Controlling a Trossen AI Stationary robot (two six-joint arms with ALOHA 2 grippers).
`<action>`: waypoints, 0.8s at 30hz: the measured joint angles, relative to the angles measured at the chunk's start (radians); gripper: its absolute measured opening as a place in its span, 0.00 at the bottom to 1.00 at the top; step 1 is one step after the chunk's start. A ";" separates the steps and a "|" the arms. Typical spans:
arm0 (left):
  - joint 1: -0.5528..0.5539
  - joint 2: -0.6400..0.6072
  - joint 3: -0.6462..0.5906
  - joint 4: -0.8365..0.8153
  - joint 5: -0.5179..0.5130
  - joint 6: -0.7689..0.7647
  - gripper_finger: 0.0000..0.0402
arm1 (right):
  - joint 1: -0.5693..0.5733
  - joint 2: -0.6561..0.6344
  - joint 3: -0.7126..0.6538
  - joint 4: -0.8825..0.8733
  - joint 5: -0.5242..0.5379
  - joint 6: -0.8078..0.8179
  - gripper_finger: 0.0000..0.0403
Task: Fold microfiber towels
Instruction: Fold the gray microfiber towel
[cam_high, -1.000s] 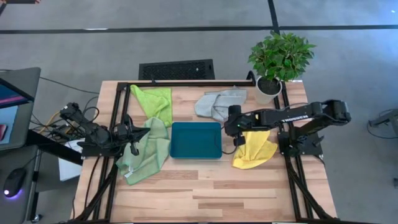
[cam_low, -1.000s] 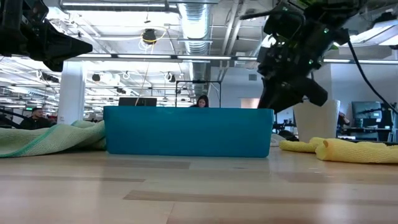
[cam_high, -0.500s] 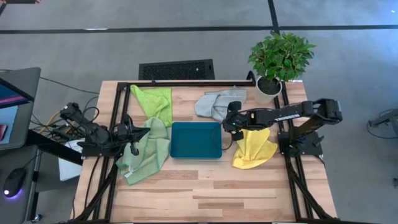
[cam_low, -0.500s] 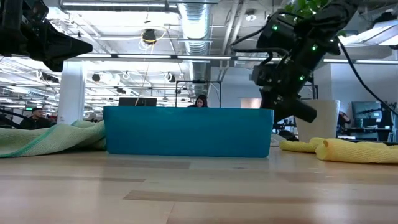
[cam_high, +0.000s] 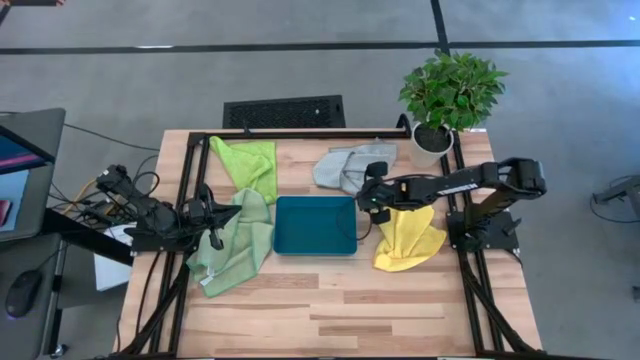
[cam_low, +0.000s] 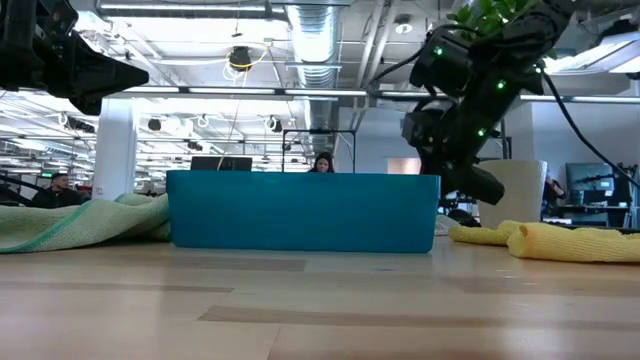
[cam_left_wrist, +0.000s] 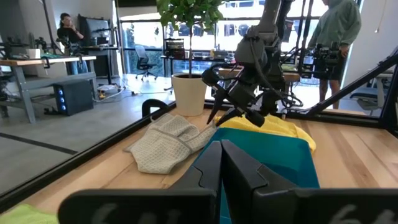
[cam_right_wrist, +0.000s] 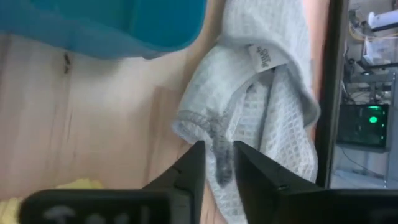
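A: From above we see the right tool (cam_high: 368, 192) reaching over the table (cam_high: 330, 310), at the edge of the light grey towel (cam_high: 352, 166), between the teal tray (cam_high: 315, 224) and the yellow towel (cam_high: 408, 238). The lime green towel (cam_high: 250, 162) lies at the far left; the pale sage towel (cam_high: 235, 243) lies beside the tray under the left tool (cam_high: 214, 236).

B: In the low view we see the tray (cam_low: 303, 211) in the middle, sage cloth (cam_low: 80, 222) on one side, yellow cloth (cam_low: 560, 240) on the other, and the right arm hanging above.

A: The left wrist view shows us its own fingers (cam_left_wrist: 239, 165) pressed together, clenched on nothing, with the grey towel (cam_left_wrist: 168, 142) and a potted plant (cam_left_wrist: 189, 53) ahead.

B: In the right wrist view we see its fingers (cam_right_wrist: 194, 167) slightly parted astride the grey towel's hem (cam_right_wrist: 214, 134); we cannot tell whether they pinch it.
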 joint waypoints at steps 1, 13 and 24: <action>0.000 0.000 0.000 0.000 0.000 0.000 0.00 | 0.000 0.000 0.001 0.004 0.000 0.000 0.18; 0.000 0.000 0.000 0.000 0.000 0.000 0.00 | 0.008 -0.015 0.026 -0.053 0.035 0.023 0.02; 0.000 0.000 0.000 0.000 0.000 0.000 0.00 | 0.022 -0.178 0.194 -0.236 0.184 0.035 0.01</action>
